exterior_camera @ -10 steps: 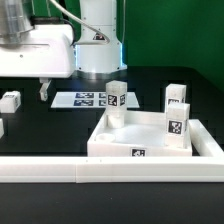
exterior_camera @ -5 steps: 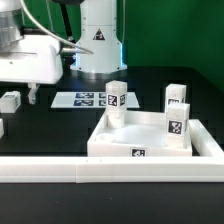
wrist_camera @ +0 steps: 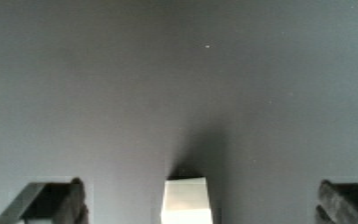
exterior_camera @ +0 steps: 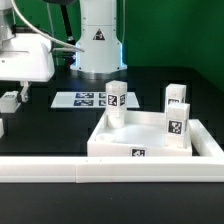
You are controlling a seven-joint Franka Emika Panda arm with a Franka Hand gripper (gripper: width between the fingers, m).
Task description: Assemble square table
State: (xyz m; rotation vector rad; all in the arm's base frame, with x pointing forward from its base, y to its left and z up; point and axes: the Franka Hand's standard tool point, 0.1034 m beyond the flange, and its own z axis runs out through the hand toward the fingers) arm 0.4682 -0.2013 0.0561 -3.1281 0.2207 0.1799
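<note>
The tabletop (exterior_camera: pixel 150 135) sits at the exterior view's right against the rail (exterior_camera: pixel 110 170), three legs (exterior_camera: pixel 116 97) standing on it, one partly hidden behind another. My gripper (exterior_camera: pixel 21 92), half cut off at the exterior view's left edge, hangs with fingers (wrist_camera: pixel 51 200) spread wide above a loose leg (exterior_camera: pixel 10 100). My wrist view shows only that leg's blurred end (wrist_camera: pixel 190 193) between them, touching neither.

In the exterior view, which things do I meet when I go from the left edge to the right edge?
Hand above a small leg block → marker board → upright leg block → tabletop → upright leg block at the tabletop's far right.
</note>
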